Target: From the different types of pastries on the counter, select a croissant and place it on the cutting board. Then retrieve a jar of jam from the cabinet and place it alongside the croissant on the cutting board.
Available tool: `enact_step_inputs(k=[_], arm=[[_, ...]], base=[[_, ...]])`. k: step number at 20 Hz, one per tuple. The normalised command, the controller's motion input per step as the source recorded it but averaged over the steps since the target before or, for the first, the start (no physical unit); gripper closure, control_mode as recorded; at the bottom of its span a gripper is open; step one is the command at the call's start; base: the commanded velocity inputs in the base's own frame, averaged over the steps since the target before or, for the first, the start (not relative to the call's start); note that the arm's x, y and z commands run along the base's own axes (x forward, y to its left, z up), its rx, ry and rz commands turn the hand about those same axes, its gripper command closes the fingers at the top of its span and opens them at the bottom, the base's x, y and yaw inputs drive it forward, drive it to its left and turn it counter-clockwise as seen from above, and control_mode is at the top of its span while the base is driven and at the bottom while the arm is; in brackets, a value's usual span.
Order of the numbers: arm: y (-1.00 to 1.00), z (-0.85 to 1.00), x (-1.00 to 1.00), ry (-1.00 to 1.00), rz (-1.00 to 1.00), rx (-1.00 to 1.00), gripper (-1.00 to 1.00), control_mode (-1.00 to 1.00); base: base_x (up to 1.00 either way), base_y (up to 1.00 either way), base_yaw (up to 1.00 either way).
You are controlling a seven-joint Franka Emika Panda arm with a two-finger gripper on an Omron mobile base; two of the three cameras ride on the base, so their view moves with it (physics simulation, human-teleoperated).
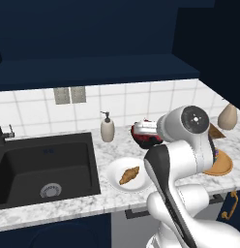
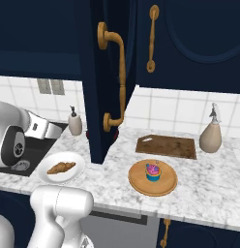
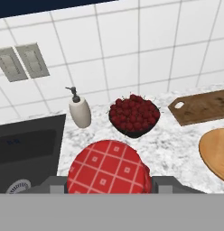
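Hand view is showing the gripper (image 3: 108,189) clamping the jar of jam (image 3: 108,168), its red checked cap sitting between the fingers above the counter (image 3: 172,149). Beyond it a bowl of red fruit (image 3: 134,115) and a soap dispenser (image 3: 79,110) are standing by the tiled wall. The croissant (image 1: 129,175) is lying on a white plate (image 1: 113,180) near the sink (image 1: 44,164). Far to the right, the cutting board (image 2: 166,146) is lying bare, with the cupcake (image 2: 153,172) sitting on a round wooden disc (image 2: 139,182) just nearer.
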Motion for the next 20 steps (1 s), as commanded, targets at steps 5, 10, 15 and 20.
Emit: enact_step_inputs(k=[5,10,15,20], arm=[[-0.23,-0.16,-0.01,0.00,-0.05,0.00,1.00,-1.00],[-0.25,-0.20,-0.03,0.02,-0.07,0.00,1.00,-1.00],[-0.08,-0.72,-0.01,-0.04,-0.04,-0.02,1.00,-1.00],[-0.41,-0.73,0.00,-0.13,-0.07,0.00,1.00,-1.00]], base=[[0.00,0.00,0.00],[0.00,0.00,0.00],[0.00,0.00,0.00],[0.00,0.00,0.00]])
